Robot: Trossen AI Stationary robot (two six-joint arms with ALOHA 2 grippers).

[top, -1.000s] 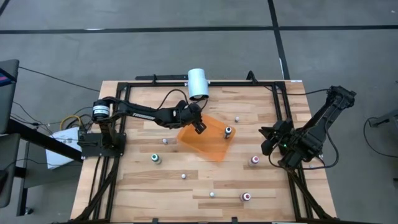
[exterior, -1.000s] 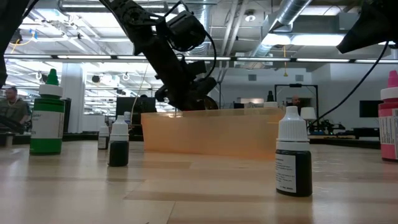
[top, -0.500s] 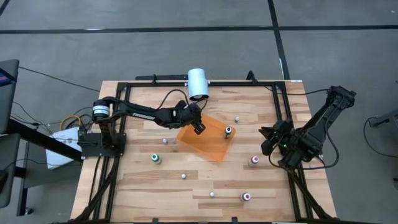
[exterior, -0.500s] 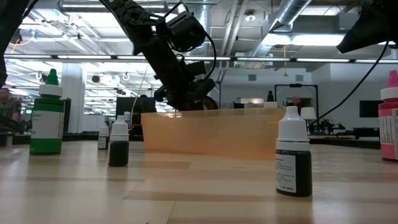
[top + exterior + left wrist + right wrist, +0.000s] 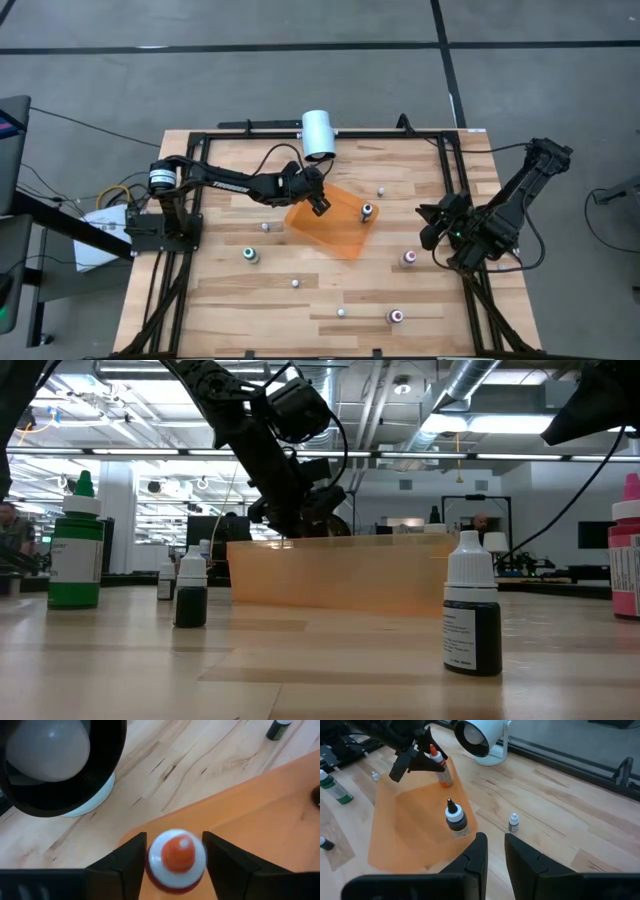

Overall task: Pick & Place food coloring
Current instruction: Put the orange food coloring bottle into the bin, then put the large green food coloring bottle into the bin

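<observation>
An orange bin (image 5: 335, 228) lies mid-table. In its far left corner stands a small food coloring bottle with a red top (image 5: 442, 772), (image 5: 176, 857). My left gripper (image 5: 320, 203), (image 5: 175, 865) reaches in from the left and is opening around this bottle. A dark-topped bottle (image 5: 367, 211), (image 5: 456, 822) stands in the bin's right part. Green-topped (image 5: 250, 255) and pink-topped (image 5: 409, 258) bottles stand on the bare wood. My right gripper (image 5: 432, 225), (image 5: 495, 851) waits at the right with a narrow, empty gap between its fingers. My left gripper has the red-topped bottle's white collar (image 5: 152, 865) between its two fingers, one on each side just below the red tip. The fingers slant down from the table's left. The bottle stands upright with its base in the orange bin.
A large white cylinder (image 5: 319, 134) lies at the far edge behind the bin. Several more small bottles stand scattered on the wood, among them one at the near right (image 5: 396, 316) and one past the bin (image 5: 380, 190). A black frame (image 5: 452, 170) borders the table.
</observation>
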